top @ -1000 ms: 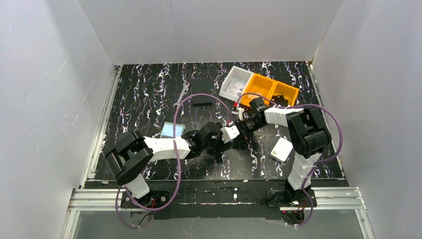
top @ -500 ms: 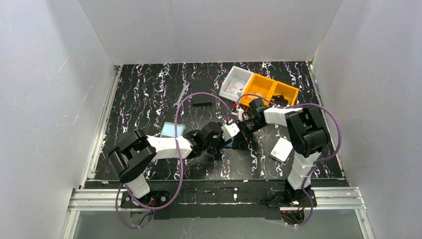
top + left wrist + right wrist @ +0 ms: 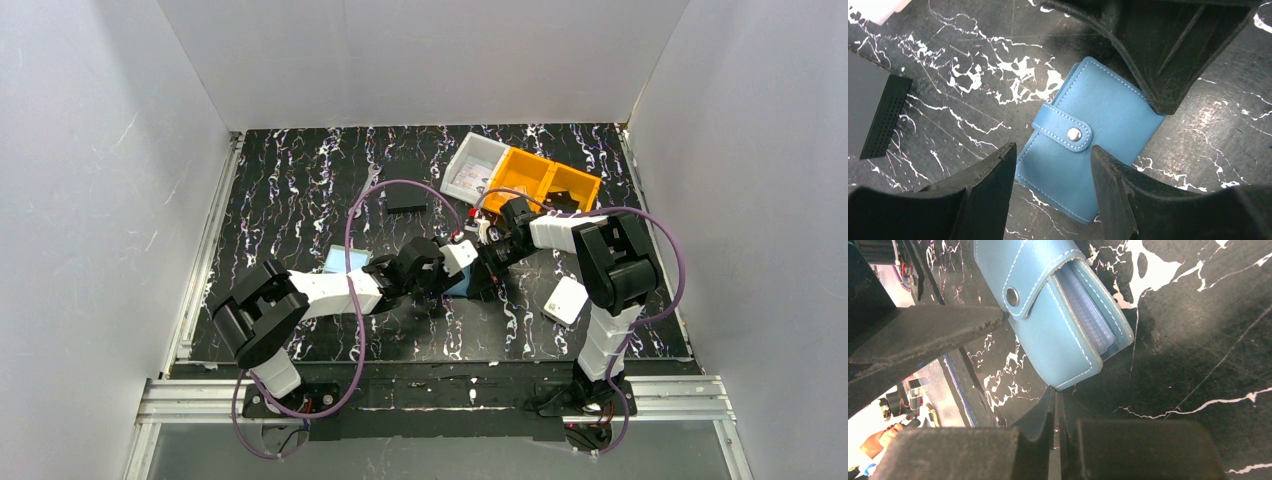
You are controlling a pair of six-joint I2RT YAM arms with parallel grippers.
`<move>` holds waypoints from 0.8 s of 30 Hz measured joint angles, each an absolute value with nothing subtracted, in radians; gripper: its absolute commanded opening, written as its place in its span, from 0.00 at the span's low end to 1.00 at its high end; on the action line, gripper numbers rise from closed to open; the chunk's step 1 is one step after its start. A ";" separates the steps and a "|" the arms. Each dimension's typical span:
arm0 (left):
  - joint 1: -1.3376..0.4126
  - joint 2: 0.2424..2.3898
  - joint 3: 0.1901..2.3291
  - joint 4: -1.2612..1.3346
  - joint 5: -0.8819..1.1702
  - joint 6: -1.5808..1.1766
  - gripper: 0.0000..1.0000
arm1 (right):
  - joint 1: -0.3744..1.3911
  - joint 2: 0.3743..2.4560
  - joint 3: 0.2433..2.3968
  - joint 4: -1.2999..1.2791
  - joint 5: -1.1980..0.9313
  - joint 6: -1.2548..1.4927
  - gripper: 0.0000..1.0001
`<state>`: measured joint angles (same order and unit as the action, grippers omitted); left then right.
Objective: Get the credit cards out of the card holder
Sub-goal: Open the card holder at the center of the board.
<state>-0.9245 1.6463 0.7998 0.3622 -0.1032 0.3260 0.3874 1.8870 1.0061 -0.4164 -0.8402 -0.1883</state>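
Note:
The blue card holder (image 3: 1088, 145) lies closed on the black marbled table, its strap snapped shut; it also shows in the top view (image 3: 463, 285). My left gripper (image 3: 1052, 150) is open, with one finger on each side of the holder's near end. My right gripper (image 3: 1055, 392) is shut and empty, its tip touching the holder (image 3: 1048, 325) at a corner; its fingers (image 3: 1158, 75) cover the holder's far corner. Only clear pocket edges (image 3: 1088, 315) show inside; any cards in it are hidden. A pale blue card (image 3: 336, 262) lies flat, just behind my left arm.
A white rounded box (image 3: 566, 299) lies right of the grippers. A white bin (image 3: 478, 165) and an orange bin (image 3: 545, 180) stand at the back right. A flat black rectangle (image 3: 405, 201) and a thin metal tool (image 3: 364, 192) lie at the back. A dark perforated piece (image 3: 885, 117) lies near the holder.
My left gripper has shifted a little back and to the left, and the blue holder now shows beside it in the top view. The right arm has barely moved.

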 measured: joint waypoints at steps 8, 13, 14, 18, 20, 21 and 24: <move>-0.925 1.688 0.841 0.366 -0.048 0.368 0.56 | 0.387 1.888 1.007 -0.417 -0.841 -0.189 0.09; -0.925 1.730 0.865 0.372 -0.045 0.395 0.43 | 0.387 1.890 1.008 -0.420 -0.841 -0.189 0.09; -0.925 1.730 0.866 0.374 -0.044 0.398 0.39 | 0.387 1.890 1.008 -0.421 -0.841 -0.190 0.09; -0.919 1.731 0.866 0.374 -0.042 0.403 0.30 | 0.387 1.892 1.011 -0.424 -0.841 -0.190 0.09; -0.915 1.731 0.865 0.374 -0.035 0.397 0.21 | 0.387 1.894 1.012 -0.425 -0.843 -0.190 0.09; -0.912 1.731 0.865 0.373 -0.029 0.392 0.15 | 0.387 1.894 1.012 -0.425 -0.843 -0.190 0.09; -0.897 1.729 0.864 0.365 -0.010 0.375 0.00 | 0.387 1.897 1.015 -0.424 -0.842 -0.191 0.09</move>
<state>-0.8974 1.7290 0.8642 0.3649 -0.0105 0.3748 0.3874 1.8973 1.0149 -0.4240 -0.8425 -0.1905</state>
